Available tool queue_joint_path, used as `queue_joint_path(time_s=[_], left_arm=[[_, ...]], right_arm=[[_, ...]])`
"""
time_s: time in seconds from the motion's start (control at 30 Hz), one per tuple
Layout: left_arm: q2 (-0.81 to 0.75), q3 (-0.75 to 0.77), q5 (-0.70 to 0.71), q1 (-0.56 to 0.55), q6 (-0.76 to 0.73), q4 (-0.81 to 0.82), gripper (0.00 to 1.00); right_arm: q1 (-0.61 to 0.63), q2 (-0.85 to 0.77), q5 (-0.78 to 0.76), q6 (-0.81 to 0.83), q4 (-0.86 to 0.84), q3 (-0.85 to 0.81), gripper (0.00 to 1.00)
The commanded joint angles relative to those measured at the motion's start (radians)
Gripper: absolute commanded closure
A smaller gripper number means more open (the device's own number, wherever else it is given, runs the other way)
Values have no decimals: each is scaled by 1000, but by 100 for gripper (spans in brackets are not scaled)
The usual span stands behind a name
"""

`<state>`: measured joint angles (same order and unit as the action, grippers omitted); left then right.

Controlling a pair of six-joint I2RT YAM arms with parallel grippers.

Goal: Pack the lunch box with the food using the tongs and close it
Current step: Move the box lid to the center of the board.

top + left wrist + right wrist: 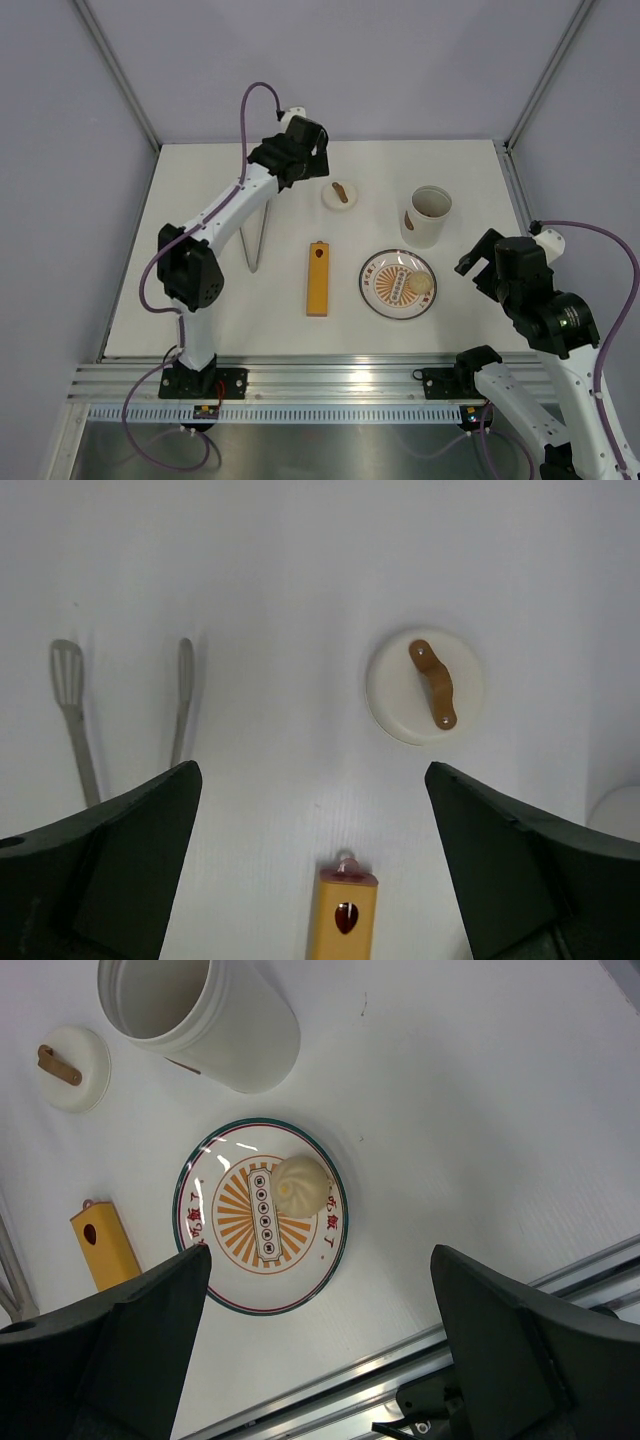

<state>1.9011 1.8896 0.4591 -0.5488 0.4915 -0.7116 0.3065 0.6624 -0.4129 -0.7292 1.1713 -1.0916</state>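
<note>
Top external: tongs point(256, 235) lying spread in a narrow V left of orange bar point(318, 279), ungripped; lunch box point(428, 215) upright, open-topped, just behind plate point(384, 301) bearing beige bun point(417, 284).

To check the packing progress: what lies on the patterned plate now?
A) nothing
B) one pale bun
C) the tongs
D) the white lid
B: one pale bun sits on the plate, while the tongs and the lid lie elsewhere, not touching it.
</note>
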Motion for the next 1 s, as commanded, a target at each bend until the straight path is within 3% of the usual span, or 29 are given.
queue_joint_path(time_s=[0.0,0.23,0.4,0.97], left_arm=[[116,74,-95,-8,82,-46,1],[289,244,-137,-42,143,-51,11],[452,469,-138,-56,199,-118,16],[553,471,-145,-57,185,-65,27]], right_arm=[[2,-4,-15,5,-12,-24,1],[2,-21,-20,1,5,-19,1],[2,-14,-12,8,4,-27,1],[2,-1,-1,16,-18,-7,0]])
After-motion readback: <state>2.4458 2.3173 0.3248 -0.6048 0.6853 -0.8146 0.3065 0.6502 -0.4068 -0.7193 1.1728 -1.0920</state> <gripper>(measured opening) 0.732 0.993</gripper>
